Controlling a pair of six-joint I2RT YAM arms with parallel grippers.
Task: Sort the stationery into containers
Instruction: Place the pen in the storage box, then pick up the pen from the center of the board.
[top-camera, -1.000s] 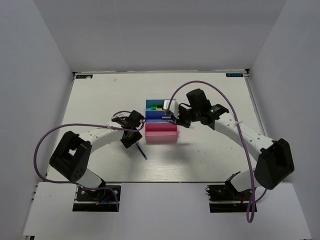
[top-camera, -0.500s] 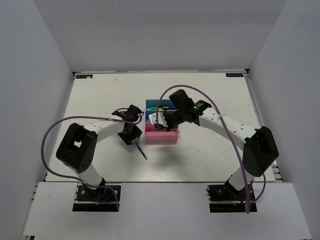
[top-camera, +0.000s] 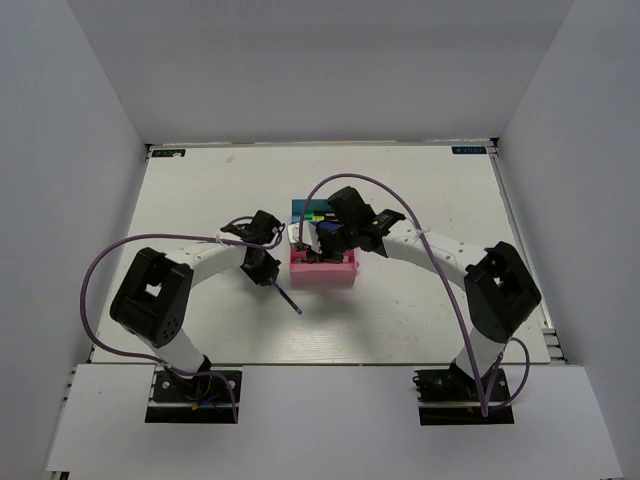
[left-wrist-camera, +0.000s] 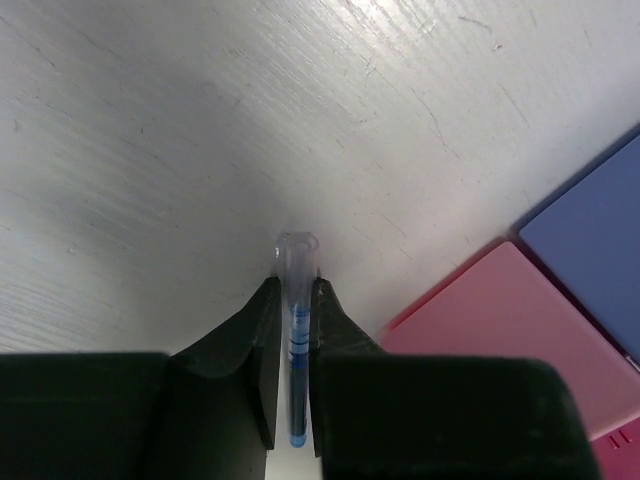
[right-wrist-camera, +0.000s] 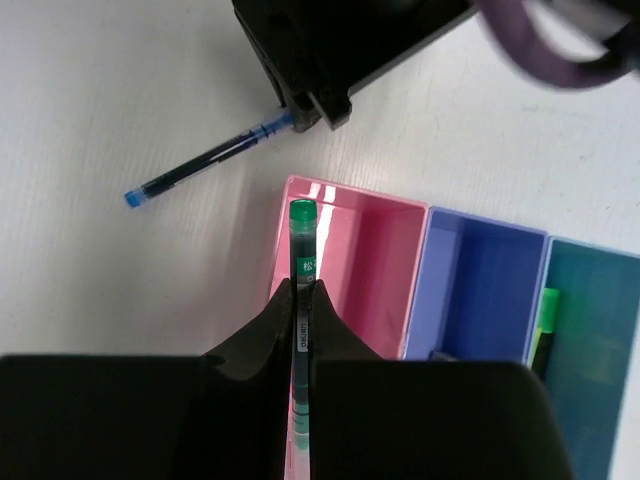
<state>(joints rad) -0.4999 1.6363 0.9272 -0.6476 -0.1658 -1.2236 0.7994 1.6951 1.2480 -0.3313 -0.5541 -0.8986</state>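
Note:
A thin blue pen (left-wrist-camera: 298, 300) lies on the white table, and my left gripper (left-wrist-camera: 297, 283) is shut on its clear end, just left of the pink tray (left-wrist-camera: 500, 320). From above, the blue pen (top-camera: 289, 299) sticks out toward the near edge from under the left gripper (top-camera: 268, 279). My right gripper (right-wrist-camera: 298, 287) is shut on a dark-green pen (right-wrist-camera: 301, 235), whose tip hangs over the left wall of the pink tray (right-wrist-camera: 370, 260). The blue tray (right-wrist-camera: 480, 290) and the teal tray (right-wrist-camera: 590, 340) follow in a row. A yellow-green highlighter (right-wrist-camera: 546, 320) lies in the teal tray.
The two grippers are close together at the pink tray's (top-camera: 325, 276) left end; the left gripper (right-wrist-camera: 310, 110) shows in the right wrist view just beyond the tray. A dark item (right-wrist-camera: 440, 356) peeks out in the blue tray. White walls enclose the table.
The left gripper has closed on the blue pen, whose free end swung slightly right. The right arm has carried the green pen leftward, from the blue tray to over the pink tray.

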